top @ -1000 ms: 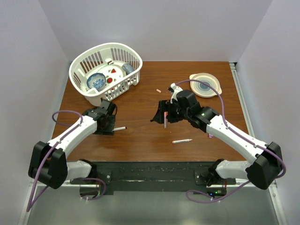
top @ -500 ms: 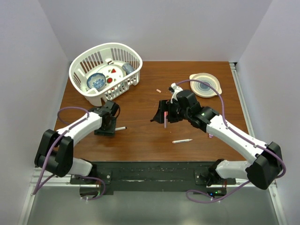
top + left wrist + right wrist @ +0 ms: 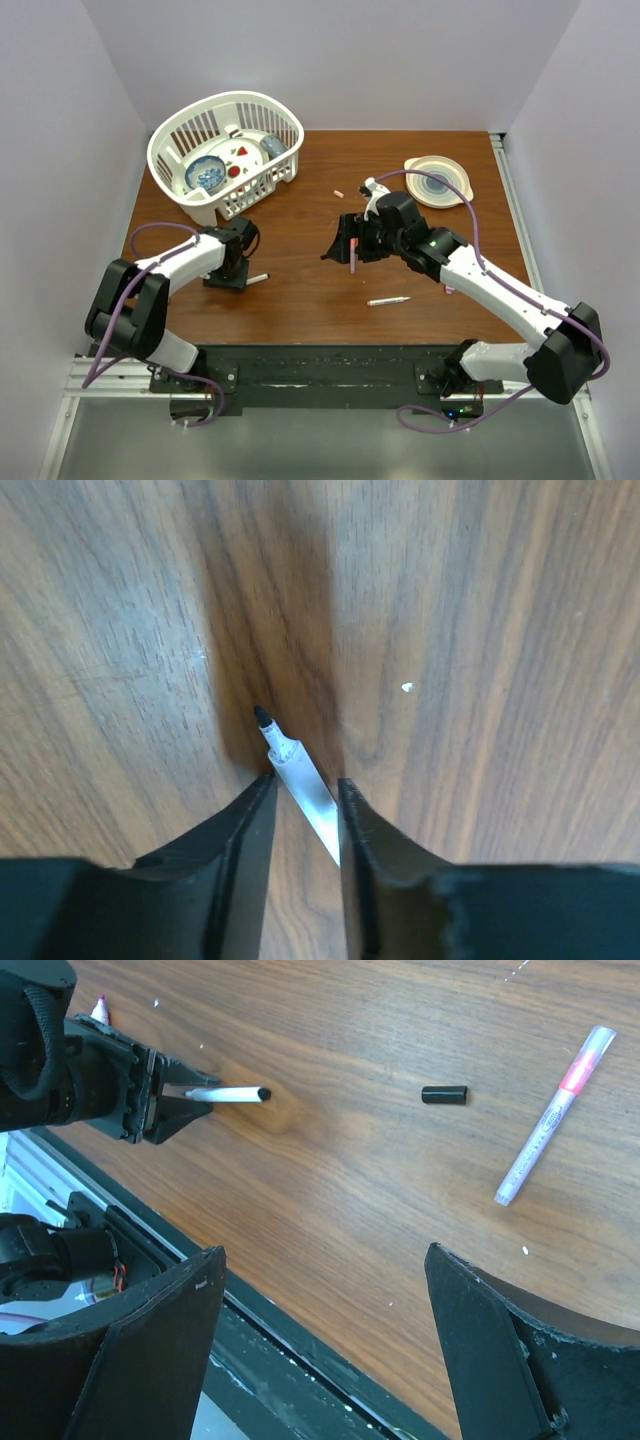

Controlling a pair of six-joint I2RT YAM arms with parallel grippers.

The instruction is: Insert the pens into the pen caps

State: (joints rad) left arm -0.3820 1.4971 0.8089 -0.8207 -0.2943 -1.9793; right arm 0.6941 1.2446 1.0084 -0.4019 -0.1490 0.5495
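A slim white-barrelled marker pen (image 3: 292,762) is picked out in the left wrist view. Its black nib is bare and some grey print is seen just behind the tip. The left claw (image 3: 306,783) is being closed on it: the barrel is crossed at a slant through the narrow gap, and the black fingers are not yet pressed against it. The nib is left sticking out ahead of the fingertips, over the brown wooden table (image 3: 480,630). Whether the pen is lifted clear of the wood cannot be told.

From above, the same pen is seen poking out to the right of that claw, on the left half of the table, nearer than the white slotted plastic basket (image 3: 262,185).

The right claw (image 3: 320,1255) is held spread wide, with nothing between its fingers. Beyond its fingertips, on the wood, a short black tube-shaped cap (image 3: 444,1094) is spotted. Near it, but apart, a white pen with a pink band (image 3: 553,1120) is laid. A third pale pen (image 3: 388,300) is seen alone nearer the front edge. A tiny pale pink cap (image 3: 338,193) is seen further back, mid-table.
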